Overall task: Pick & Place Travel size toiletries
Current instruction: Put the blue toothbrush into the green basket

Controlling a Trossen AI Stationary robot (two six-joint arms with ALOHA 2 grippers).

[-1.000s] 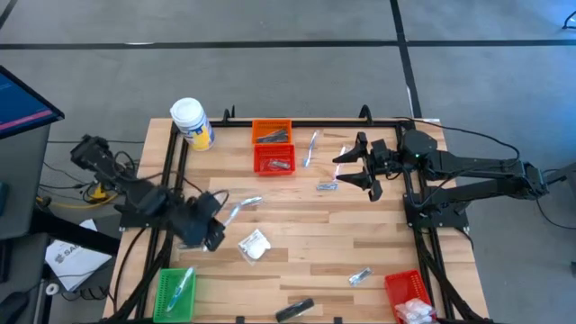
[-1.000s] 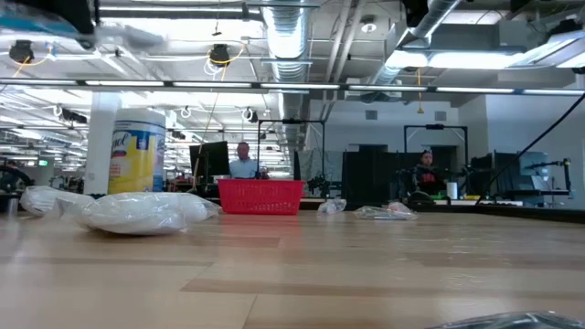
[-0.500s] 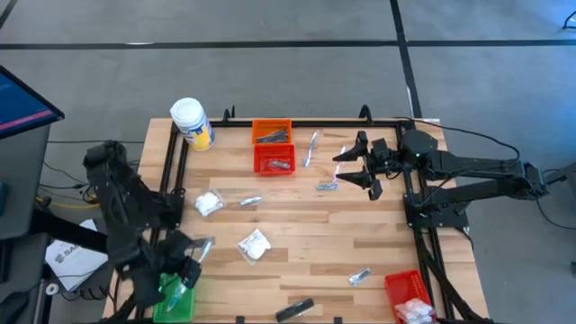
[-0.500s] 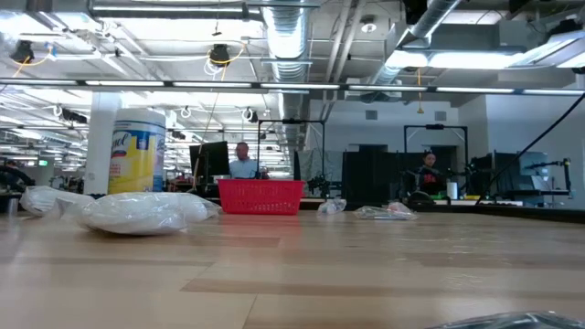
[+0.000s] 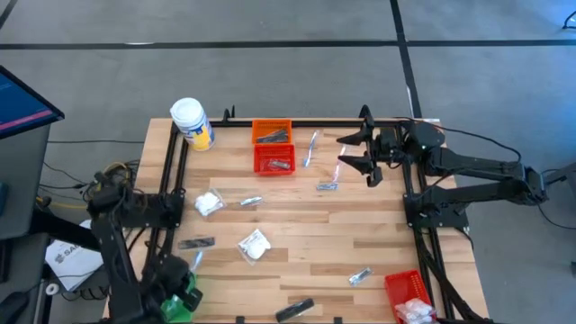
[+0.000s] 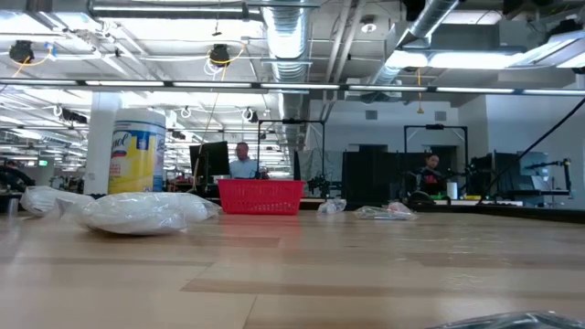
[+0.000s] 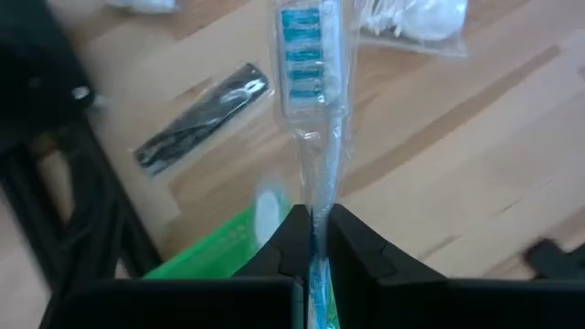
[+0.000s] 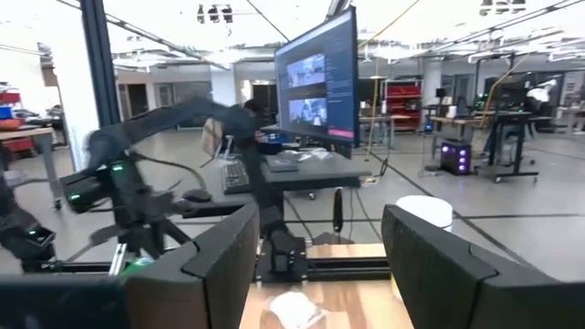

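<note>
Wrapped clear-plastic toothbrush with blue bristles (image 7: 311, 110): you lose its lower handle between the left gripper's (image 7: 313, 239) clamped fingers.
Green plastic basket (image 7: 215, 245): under that gripper, you see one blurred corner only.
Red basket's (image 5: 405, 288) white contents: too small to identify.

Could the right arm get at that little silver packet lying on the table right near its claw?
Probably yes. The right gripper hangs open and empty over the table's far right part, and the silver packet lies on bare wood close beside it with nothing between them. The left gripper is shut on a wrapped toothbrush, far away.
</note>
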